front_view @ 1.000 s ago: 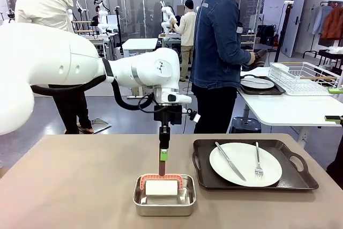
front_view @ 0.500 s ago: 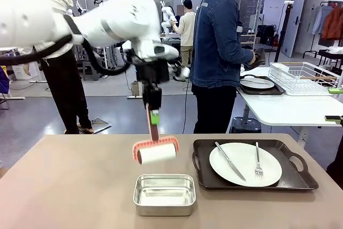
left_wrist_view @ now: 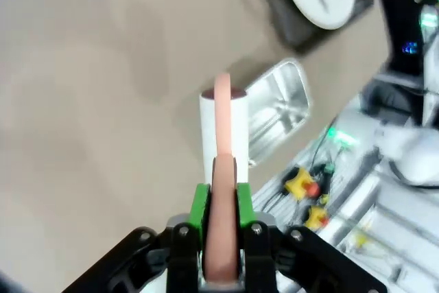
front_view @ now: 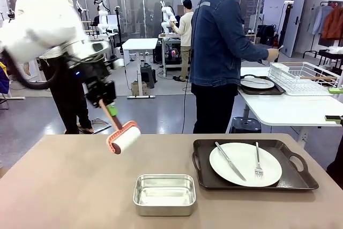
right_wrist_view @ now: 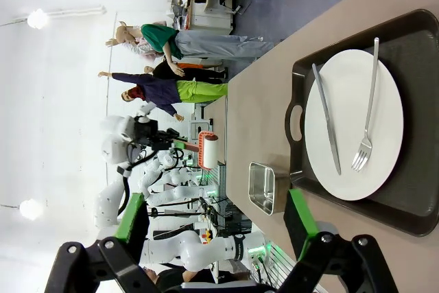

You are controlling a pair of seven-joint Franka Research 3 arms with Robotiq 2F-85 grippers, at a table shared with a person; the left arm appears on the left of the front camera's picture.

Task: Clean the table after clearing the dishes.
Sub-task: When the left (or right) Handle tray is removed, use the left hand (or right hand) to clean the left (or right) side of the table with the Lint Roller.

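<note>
Bench (front_view: 64,186) cleaning step in hand: left jaws clamped shut on roller (front_view: 124,138) handle, hanging tilted above bare left half, right jaws wide and empty, plate (front_view: 245,164) on tray (front_view: 300,178) at right, and next, likely, lower roller flat, stroke across.

Fingers (left_wrist_view: 199,205) pinch roller (left_wrist_view: 223,125) handle (steel tin (left_wrist_view: 281,97) beyond).
</note>
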